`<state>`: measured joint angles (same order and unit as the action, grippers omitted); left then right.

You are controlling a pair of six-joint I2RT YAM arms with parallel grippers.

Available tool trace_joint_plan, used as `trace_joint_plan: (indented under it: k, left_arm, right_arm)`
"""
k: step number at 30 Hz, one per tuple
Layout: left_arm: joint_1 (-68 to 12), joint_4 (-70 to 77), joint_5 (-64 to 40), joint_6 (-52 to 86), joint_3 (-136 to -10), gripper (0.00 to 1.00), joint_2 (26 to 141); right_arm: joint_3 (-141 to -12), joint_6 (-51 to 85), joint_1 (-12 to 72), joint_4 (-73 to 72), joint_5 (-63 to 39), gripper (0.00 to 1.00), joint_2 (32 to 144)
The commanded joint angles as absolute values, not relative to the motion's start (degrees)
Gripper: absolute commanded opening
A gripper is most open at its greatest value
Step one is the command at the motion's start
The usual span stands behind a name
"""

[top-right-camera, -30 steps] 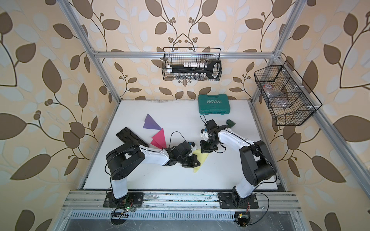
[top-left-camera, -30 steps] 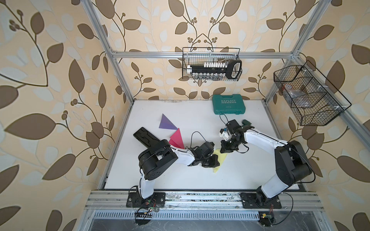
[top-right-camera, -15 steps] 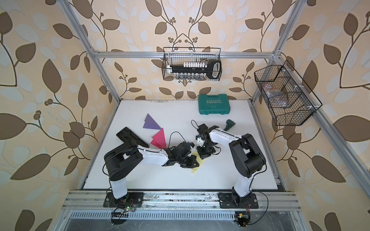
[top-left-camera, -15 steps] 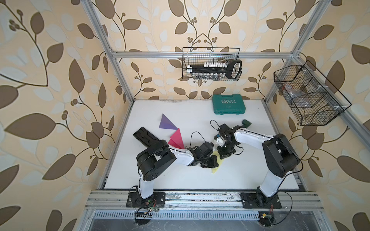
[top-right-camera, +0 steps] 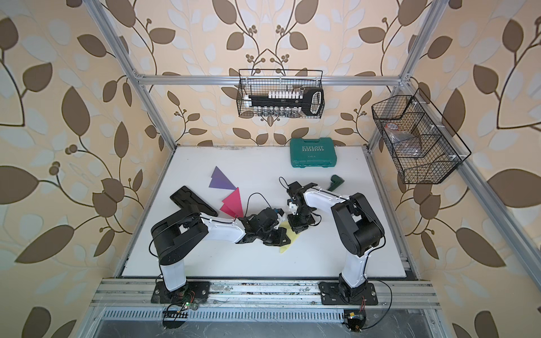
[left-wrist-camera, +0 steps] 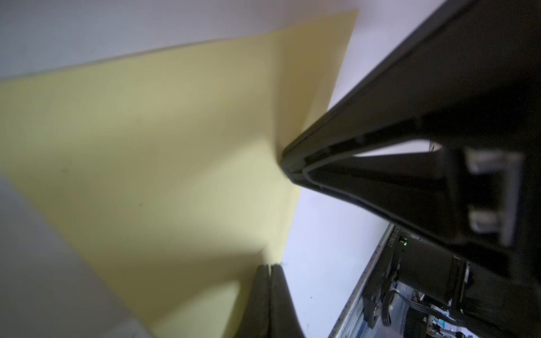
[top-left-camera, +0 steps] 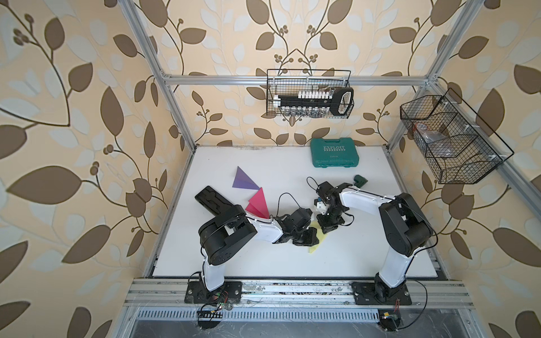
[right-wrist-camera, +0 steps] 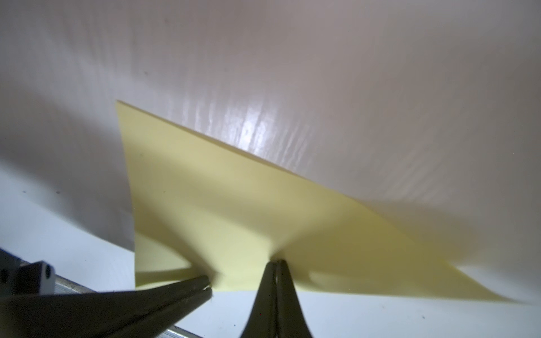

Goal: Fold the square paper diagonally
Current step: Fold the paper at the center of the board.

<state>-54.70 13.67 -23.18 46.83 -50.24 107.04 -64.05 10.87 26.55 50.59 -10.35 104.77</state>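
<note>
We see our left gripper (left-wrist-camera: 271, 265) and right gripper (right-wrist-camera: 275, 261) both closed, tips pressing the yellow paper (right-wrist-camera: 234, 210) against the white table (top-left-camera: 263, 164).

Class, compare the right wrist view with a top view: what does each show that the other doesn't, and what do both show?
Only the right wrist view: the yellow paper as a whole triangle, with the shut tips of the right hand and left hand touching it. Only a top view: purple paper, pink paper, green case. Both: yellow paper, white table, both hands.
</note>
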Motion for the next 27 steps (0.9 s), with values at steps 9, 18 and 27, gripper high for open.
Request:
trace_joint_plan:
  k: [9, 18, 27]
  left_arm:
    - [-54.32, 3.16, -19.89, 45.69, -47.20, 0.00, 107.84]
    - [-54.23, 2.64, -19.70, 45.44, -46.93, 0.00, 107.85]
    - [-54.23, 1.93, -19.98, 45.18, -47.63, 0.00, 108.53]
  right_arm:
    - [-63.45, 14.15, 20.28, 51.20, -3.87, 0.00, 106.12]
    - [-63.61, 14.24, 16.24, 49.53, -5.21, 0.00, 106.58]
    - [-65.55, 13.36, 12.45, 49.05, -6.62, 0.00, 108.62]
